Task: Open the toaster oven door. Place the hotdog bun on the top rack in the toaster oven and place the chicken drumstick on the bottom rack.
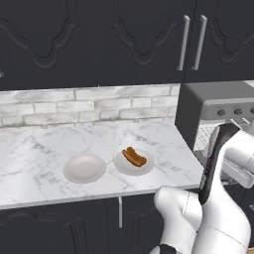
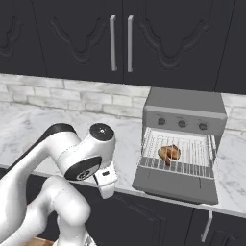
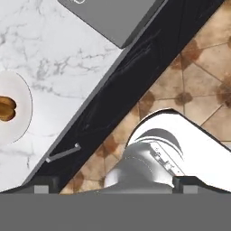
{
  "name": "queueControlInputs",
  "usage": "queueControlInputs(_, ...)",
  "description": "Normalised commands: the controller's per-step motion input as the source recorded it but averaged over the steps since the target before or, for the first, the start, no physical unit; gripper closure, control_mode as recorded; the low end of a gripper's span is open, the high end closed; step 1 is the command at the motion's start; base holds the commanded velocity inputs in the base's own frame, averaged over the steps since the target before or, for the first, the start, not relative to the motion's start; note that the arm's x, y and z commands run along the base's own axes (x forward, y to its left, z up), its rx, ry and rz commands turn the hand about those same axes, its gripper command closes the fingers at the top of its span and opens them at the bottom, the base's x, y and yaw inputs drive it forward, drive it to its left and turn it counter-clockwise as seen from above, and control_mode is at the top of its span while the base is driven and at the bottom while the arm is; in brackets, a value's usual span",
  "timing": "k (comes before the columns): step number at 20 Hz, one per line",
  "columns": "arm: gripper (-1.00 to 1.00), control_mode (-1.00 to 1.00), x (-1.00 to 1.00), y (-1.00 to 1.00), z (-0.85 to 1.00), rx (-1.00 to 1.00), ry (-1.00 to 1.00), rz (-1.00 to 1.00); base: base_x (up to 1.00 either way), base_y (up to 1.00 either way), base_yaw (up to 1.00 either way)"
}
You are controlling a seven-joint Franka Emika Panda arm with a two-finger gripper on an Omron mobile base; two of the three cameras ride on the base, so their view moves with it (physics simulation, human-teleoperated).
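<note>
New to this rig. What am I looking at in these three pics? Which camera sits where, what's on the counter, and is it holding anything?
Everything is rendered: it is a simulated kitchen. The machine is a white robot arm with dark joints on a base that can drive.

Two pictures come from cameras on that base, behind the arm to its left and to its right. The third comes from a camera on the hand, here looking down past the counter edge to the brown tiled floor.

On the white marble counter stands a boxy grey toaster oven. Its grey door is folded down open. A golden-brown chicken drumstick lies on a silver wire rack inside; I cannot tell which rack.

To the oven's left are two round white plates. One is bare; the other carries an orange-brown hotdog bun.

The jaws stand wide open and hold nothing.
</note>
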Motion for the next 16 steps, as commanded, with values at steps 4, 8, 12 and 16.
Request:
queueControlInputs(4, -1.00, -1.00, 0.55, 0.73, 0.22, -0.42, 0.14, 0.19, 0.00, 0.00, 0.00)
queueControlInputs(8, -1.00, -1.00, 0.49, 0.21, 0.24, -0.27, 0.20, 0.25, 0.00, 0.00, 0.00)
queueControlInputs(12, -1.00, -1.00, 0.62, 0.09, 0.11, -0.20, 0.11, 0.22, 0.00, 0.00, 0.00)
queueControlInputs(16, -1.00, -1.00, 0.65, 0.06, 0.02, -0.08, 0.04, 0.25, 0.00, 0.00, 0.00)
